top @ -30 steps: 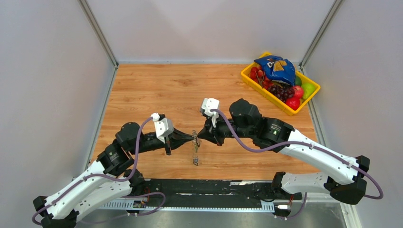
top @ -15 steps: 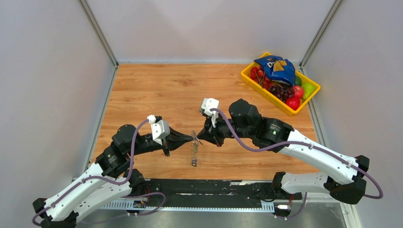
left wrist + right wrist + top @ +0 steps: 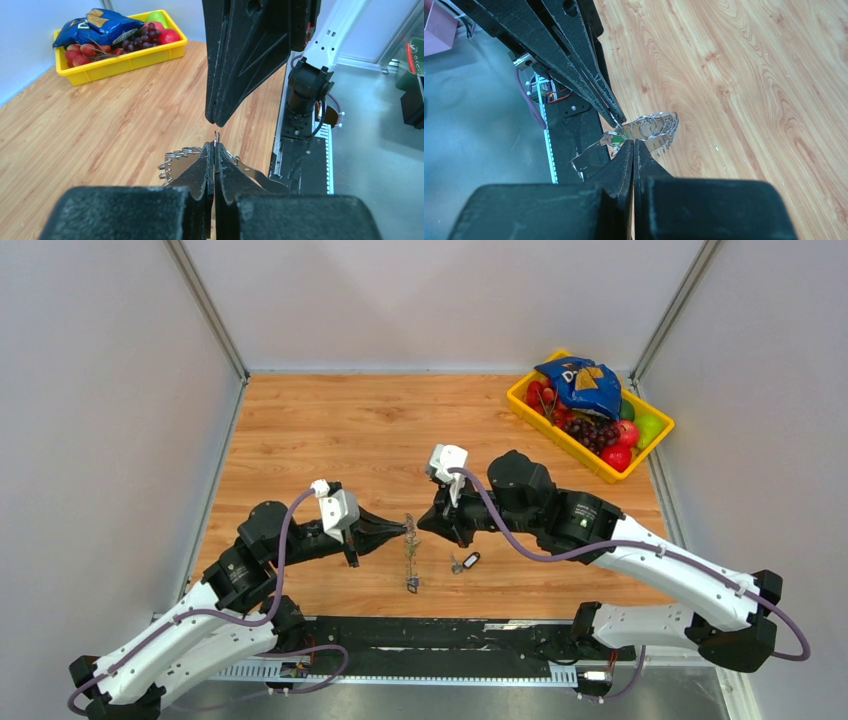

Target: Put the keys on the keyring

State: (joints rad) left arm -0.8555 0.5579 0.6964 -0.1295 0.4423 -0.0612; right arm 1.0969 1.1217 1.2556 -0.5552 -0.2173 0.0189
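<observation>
Centre, near side: left gripper (image 3: 404, 531) clamped on keyring (image 3: 411, 552); right gripper (image 3: 423, 526) closed, empty; key (image 3: 466, 561) lying just right.

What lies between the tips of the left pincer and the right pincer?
The keyring, pinched by the shut left pincer; the shut right pincer points at it. The top view shows this, the left wrist view too.

You look down on a wooden table (image 3: 330, 430) with warm plank grain, boxed in by a plain pale left wall (image 3: 100, 440), far wall (image 3: 430, 300) and right wall (image 3: 770, 390). A metal left post (image 3: 206, 305) and right post (image 3: 676, 305) mark the far corners. A yellow basket (image 3: 528, 415) of fruit sits far right. The light is soft and even.
</observation>
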